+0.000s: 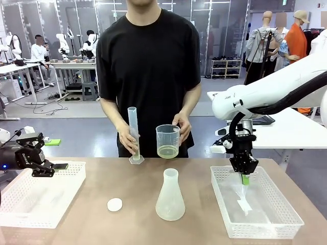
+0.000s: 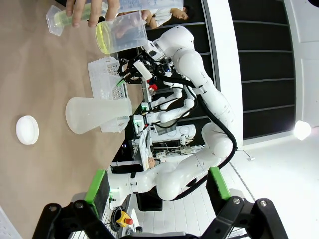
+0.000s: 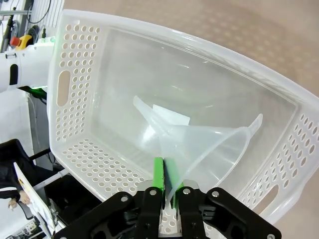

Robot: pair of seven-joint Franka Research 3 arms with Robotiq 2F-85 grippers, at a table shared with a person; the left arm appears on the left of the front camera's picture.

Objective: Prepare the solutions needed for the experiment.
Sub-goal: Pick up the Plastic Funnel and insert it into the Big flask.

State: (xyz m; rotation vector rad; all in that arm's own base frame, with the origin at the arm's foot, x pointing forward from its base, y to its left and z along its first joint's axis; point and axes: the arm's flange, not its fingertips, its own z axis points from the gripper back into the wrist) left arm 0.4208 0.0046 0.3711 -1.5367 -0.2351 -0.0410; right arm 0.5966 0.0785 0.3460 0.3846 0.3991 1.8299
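Observation:
The solutions (image 1: 167,151) are a shallow pale yellow liquid in a clear measuring beaker (image 1: 168,139) that the person's hand holds at the far edge; the solutions (image 2: 105,38) also show in the left wrist view. The other hand steadies a tall graduated cylinder (image 1: 134,133). An empty frosted conical flask (image 1: 170,196) (image 2: 97,115) stands mid-table. My right gripper (image 1: 244,176) (image 3: 166,172) reaches down into the right basket (image 1: 278,217), shut on the rim of a clear plastic funnel (image 3: 209,144). My left gripper (image 1: 52,169) (image 2: 157,183) hovers open over the left basket (image 1: 36,201), holding nothing.
A small white round lid (image 1: 115,204) (image 2: 27,130) lies on the table left of the flask. The right basket's perforated wall (image 3: 75,79) surrounds the funnel. Bare tabletop lies between the flask and the right basket.

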